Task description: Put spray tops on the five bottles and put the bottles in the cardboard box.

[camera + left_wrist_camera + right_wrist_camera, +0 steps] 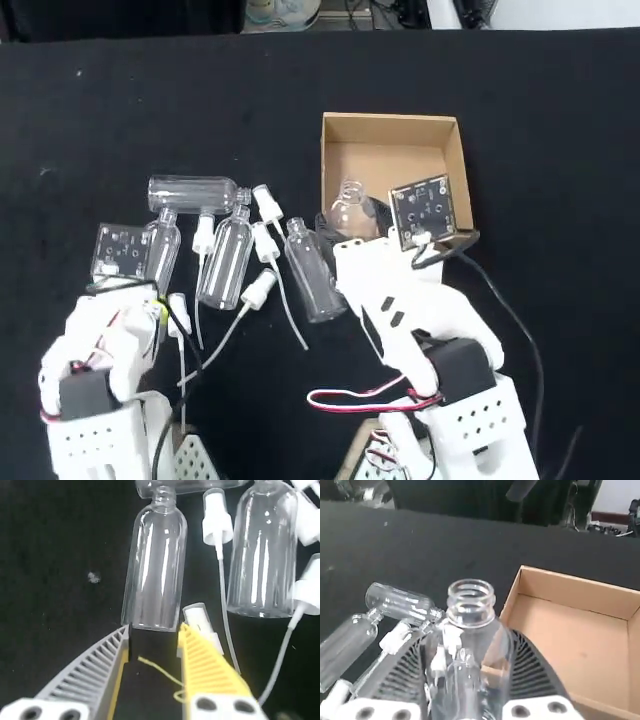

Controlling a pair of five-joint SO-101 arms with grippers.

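My right gripper (470,647) is shut on a clear bottle (471,630), held upright with its neck bare; it hangs at the left edge of the cardboard box (432,160). Three more clear bottles (195,192) (225,258) (313,270) lie on the black table. A fourth bottle (155,570) lies base-first just ahead of my left gripper (152,640), which is open and low over the table. A white spray top (199,617) rests against its yellow finger (205,665). Several other spray tops (266,203) (258,290) lie among the bottles.
The box (580,630) has only bare cardboard inside. A red and white cable (350,400) loops by the right arm's base. Open black table (540,90) stretches behind and to both sides of the box.
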